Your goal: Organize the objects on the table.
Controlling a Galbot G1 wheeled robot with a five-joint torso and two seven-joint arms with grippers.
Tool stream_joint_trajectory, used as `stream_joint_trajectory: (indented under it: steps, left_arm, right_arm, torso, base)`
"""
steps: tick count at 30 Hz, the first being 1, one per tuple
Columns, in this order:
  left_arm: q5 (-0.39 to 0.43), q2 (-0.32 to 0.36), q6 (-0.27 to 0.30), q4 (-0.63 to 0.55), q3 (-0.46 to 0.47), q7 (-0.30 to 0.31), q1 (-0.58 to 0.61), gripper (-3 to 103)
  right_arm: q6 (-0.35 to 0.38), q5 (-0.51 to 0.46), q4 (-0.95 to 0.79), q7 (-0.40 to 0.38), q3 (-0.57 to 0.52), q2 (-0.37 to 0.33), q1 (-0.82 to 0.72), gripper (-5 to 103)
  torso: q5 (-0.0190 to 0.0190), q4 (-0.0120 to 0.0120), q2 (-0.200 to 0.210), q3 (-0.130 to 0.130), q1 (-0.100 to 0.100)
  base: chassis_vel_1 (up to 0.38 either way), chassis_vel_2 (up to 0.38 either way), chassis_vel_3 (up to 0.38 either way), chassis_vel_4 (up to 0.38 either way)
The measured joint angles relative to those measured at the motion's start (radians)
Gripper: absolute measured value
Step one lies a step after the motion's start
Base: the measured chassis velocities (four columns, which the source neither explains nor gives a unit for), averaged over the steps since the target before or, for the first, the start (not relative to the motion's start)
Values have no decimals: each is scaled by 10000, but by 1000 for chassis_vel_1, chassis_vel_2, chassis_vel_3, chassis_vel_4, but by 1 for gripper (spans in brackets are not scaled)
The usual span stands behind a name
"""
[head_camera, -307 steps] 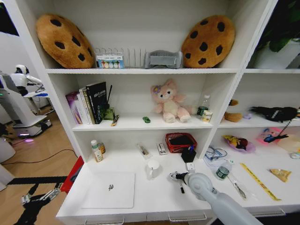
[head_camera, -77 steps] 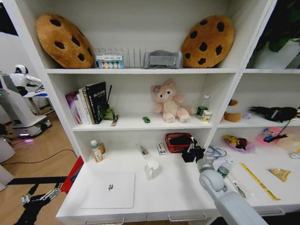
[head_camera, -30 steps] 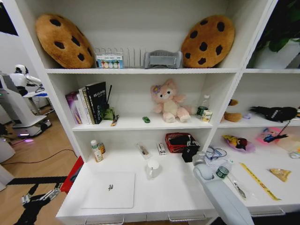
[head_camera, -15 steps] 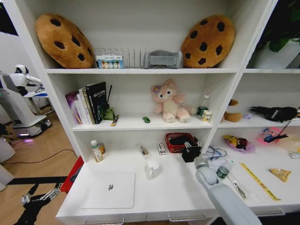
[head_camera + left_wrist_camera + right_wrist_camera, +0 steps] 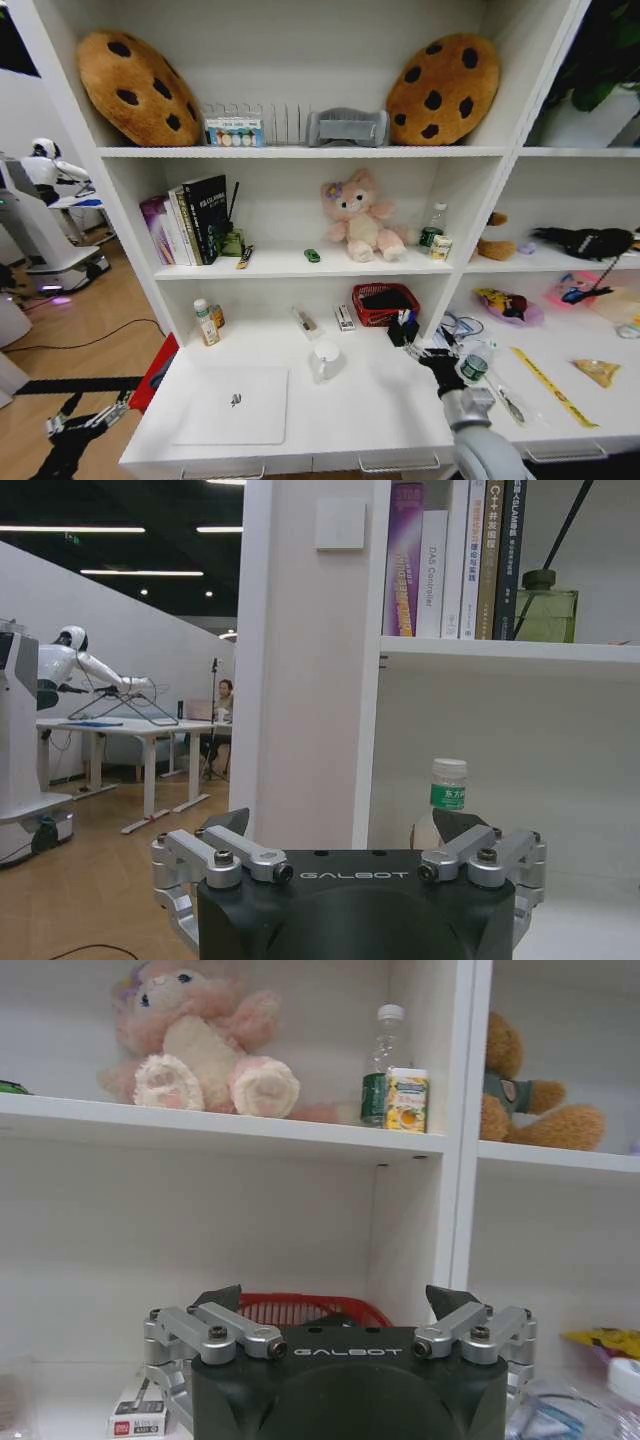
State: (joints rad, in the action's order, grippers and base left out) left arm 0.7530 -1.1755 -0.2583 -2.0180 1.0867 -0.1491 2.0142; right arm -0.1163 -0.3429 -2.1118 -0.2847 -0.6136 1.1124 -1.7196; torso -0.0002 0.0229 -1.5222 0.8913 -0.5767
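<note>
The right hand [image 5: 432,362] hovers open and empty over the worktop [image 5: 380,400], just near of the red basket [image 5: 385,303]. The laptop [image 5: 232,404] lies far left, so the hand should pick nearby clutter first, descending squarely without nudging the basket.

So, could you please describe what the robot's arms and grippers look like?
The right arm is smooth light grey, ending in a black wrist and gripper. The right gripper and the left gripper look alike: a black body printed with "GALBOT" in pale letters, silver metal finger linkages with dark screws, and black pointed fingertips.
</note>
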Motion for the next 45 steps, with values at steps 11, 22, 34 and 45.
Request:
stream_joint_trajectory:
  steps: [11, 22, 34, 45]
  left_arm:
    - [0, 0, 0, 0, 0, 0, 0, 100]
    - [0, 0, 0, 0, 0, 0, 0, 100]
    - [0, 0, -1, 1, 0, 0, 0, 100]
    - [0, 0, 0, 1, 0, 1, 0, 100]
  right_arm:
    - [-493, 562, 135, 303, -215, 1242, -769, 100]
    - [-507, 800, 116, 249, -100, 1807, -327, 100]
    - [-569, 749, 395, 242, -188, 1911, -157, 100]
    - [-273, 687, 68, -90, -82, 2004, 407, 100]
  torso:
    - [1, 0, 1, 1, 0]
    - [1, -1, 2, 1, 0]
    - [3, 0, 2, 2, -2]
    - [-4, -4, 2, 2, -2]
  base:
    - [0, 0, 0, 0]
    - [-20, -16, 15, 14]
    - [-59, -58, 51, 54]
    - [-19, -18, 18, 21]
